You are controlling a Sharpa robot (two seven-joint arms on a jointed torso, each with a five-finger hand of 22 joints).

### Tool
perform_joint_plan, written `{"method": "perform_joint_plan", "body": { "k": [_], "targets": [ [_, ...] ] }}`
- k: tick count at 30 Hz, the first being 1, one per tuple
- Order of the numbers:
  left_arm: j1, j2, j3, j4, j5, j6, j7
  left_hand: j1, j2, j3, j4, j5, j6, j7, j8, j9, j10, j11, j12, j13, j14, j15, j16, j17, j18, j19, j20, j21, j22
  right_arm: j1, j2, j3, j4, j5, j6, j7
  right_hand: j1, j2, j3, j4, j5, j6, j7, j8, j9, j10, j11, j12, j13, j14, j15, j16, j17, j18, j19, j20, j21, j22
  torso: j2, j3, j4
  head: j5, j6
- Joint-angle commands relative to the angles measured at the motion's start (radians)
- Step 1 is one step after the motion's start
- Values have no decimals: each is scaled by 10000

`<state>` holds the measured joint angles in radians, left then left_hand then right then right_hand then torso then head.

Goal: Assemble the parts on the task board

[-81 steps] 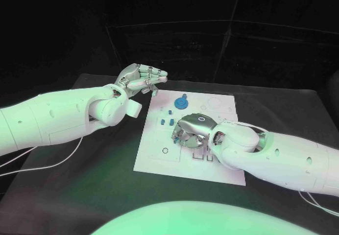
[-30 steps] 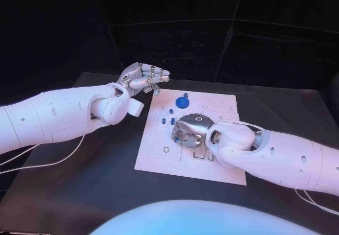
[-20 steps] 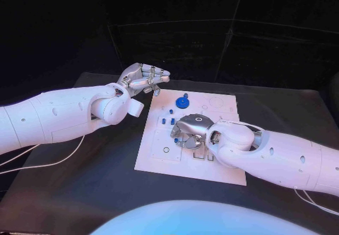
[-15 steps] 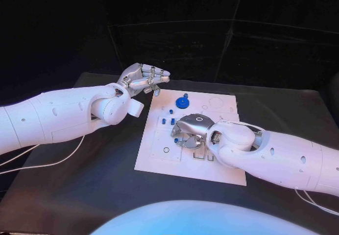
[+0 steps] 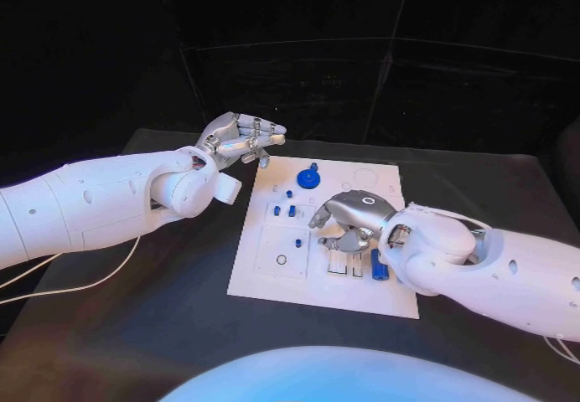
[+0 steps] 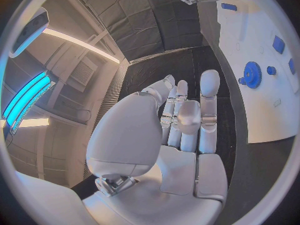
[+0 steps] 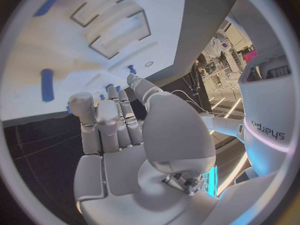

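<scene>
Presently I hold the left hand (image 5: 242, 136) off the task board's (image 5: 272, 276) far-left corner, fingers curled, empty. Since earlier, my right hand (image 5: 350, 219) has drawn back from mid-board, fingers bent, uncovering a blue bar (image 5: 380, 265) lying beside the slots. It grips nothing.

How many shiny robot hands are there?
2. The left hand is raised beside the far left corner of the task board; the right hand is over the board's middle.
</scene>
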<state>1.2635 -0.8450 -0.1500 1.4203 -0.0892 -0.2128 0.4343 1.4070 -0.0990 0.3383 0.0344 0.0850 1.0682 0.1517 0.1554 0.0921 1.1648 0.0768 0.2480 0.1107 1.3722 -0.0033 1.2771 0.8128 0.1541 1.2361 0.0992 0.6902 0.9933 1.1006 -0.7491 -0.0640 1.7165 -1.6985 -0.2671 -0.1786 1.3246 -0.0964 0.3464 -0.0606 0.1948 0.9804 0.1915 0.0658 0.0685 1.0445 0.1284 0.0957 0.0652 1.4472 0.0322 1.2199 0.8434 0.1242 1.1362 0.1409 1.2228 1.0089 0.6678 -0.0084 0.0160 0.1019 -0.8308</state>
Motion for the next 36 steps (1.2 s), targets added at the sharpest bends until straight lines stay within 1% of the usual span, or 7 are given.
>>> {"method": "perform_joint_plan", "body": {
  "k": [1, 5, 10, 15, 24, 28, 36],
  "targets": [
    [15, -8, 5, 23, 30, 154, -7, 55, 43, 44, 15, 9, -50, 16, 32, -10, -64, 14, 65, 9, -86, 11, -39, -9, 163, -48, 13, -14, -10, 279, -258, 82, 52, 670, -19, -404, -44, -180, -202, 43, 68, -5, -111, -13, -13, -137, -73, 73, -6, 9, 21, 33, -60, 72, -33, -4, -91, -76, -12, -10, -19, -81, 80],
    [15, 6, 5, 42, 30, 193, -19, 78, 61, 70, -4, 15, -60, 16, 40, -11, -79, 13, 72, 13, -84, 12, -39, -3, 161, -38, 15, -12, -6, 574, -641, 143, -23, 976, 360, -471, 122, -204, -335, 12, 127, -78, -159, -21, -18, -397, -75, 92, -8, -28, 21, 23, -103, 92, -126, -18, -189, -197, 3, -6, 17, -157, 141],
    [15, 9, 4, 51, 30, 191, -26, 90, 63, 79, -15, 16, -65, 16, 43, -12, -84, 13, 75, 15, -83, 11, -39, -1, 162, -36, 15, -17, -9, 687, -871, 163, -93, 1127, 791, -541, 181, -265, -576, 28, 143, -197, -199, -28, -22, -593, -85, 170, 2, -39, 19, 34, -126, 104, -183, -28, -266, -286, 10, -7, -1, -167, 163],
    [15, 19, 3, 50, 30, 197, -28, 90, 63, 79, -15, 16, -65, 16, 43, -12, -84, 13, 75, 15, -83, 11, -39, -1, 162, -36, 15, -17, -9, 722, -945, 168, -171, 1186, 1124, -606, 202, -270, -674, 43, 158, -232, -211, -28, -22, -656, -82, 206, 5, -55, 19, 9, -189, 114, -221, -30, -312, -344, 9, -5, -12, -188, 169],
    [15, 30, 3, 27, 30, 208, -26, 90, 63, 79, -15, 16, -65, 16, 43, -12, -84, 13, 75, 15, -83, 11, -39, -1, 162, -36, 15, -17, -9, 731, -890, 165, -276, 1058, 1884, -831, 246, -244, -787, 62, 157, -263, -228, -21, -18, -673, -89, 286, 15, -81, 18, -27, -267, 125, -262, -34, -366, -408, 3, 1, 10, -218, 160],
    [15, 32, 3, 21, 30, 210, -24, 90, 63, 79, -15, 16, -65, 16, 43, -12, -84, 13, 75, 15, -83, 11, -39, -1, 162, -36, 15, -17, -9, 730, -804, 163, -388, 972, 1973, -898, 312, -168, -839, 75, 170, -251, -227, -7, -11, -636, -101, 377, 25, -83, 6, -30, -283, 127, -262, -41, -383, -425, 8, -5, 12, -228, 165],
    [15, 40, 3, 14, 30, 219, -27, 90, 63, 79, -15, 16, -65, 16, 43, -12, -84, 13, 75, 15, -83, 11, -39, -1, 162, -36, 15, -17, -9, 728, -615, 159, -622, 834, 2018, -955, 495, 60, -842, 98, 151, -146, -214, 26, 6, -528, -120, 578, 25, -35, -13, -5, -264, 123, -201, -69, -378, -417, 14, 3, 8, -241, 181]
  ]
}}
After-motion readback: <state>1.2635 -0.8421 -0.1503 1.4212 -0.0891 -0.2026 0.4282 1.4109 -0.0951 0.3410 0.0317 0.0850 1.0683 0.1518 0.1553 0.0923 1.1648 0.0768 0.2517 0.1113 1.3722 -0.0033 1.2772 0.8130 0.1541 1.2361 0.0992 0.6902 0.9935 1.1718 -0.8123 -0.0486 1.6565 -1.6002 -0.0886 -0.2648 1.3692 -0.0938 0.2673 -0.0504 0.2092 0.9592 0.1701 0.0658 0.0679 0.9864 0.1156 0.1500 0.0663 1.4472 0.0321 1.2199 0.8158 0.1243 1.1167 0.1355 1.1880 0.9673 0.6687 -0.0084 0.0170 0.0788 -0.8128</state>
